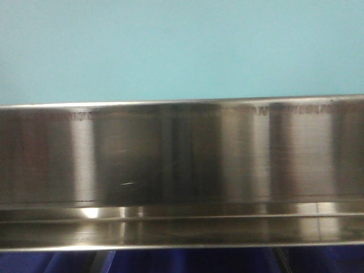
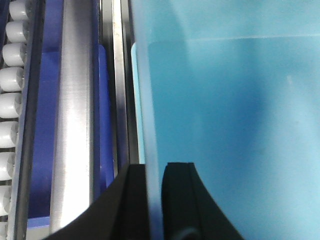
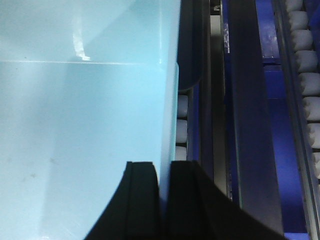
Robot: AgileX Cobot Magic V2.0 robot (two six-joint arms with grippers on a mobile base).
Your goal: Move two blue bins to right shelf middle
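One pale sky-blue bin [image 1: 182, 48] fills the upper half of the front view, just above the shelf's wide stainless steel front rail [image 1: 182, 159]. My left gripper [image 2: 154, 167] is shut on the bin's left wall, one finger outside and one inside the bin [image 2: 225, 125]. My right gripper [image 3: 163, 165] is shut on the opposite wall of the same bin [image 3: 75, 125]. I cannot tell whether the bin rests on the tier or hangs above it.
Dark royal-blue bins [image 1: 170, 261] show below the rail. A steel rail [image 2: 75, 125] and white rollers [image 2: 12, 75] run along the left side, beside a dark blue bin [image 2: 42, 125]. On the right are more rollers [image 3: 310, 85] and dark blue plastic [image 3: 280, 125].
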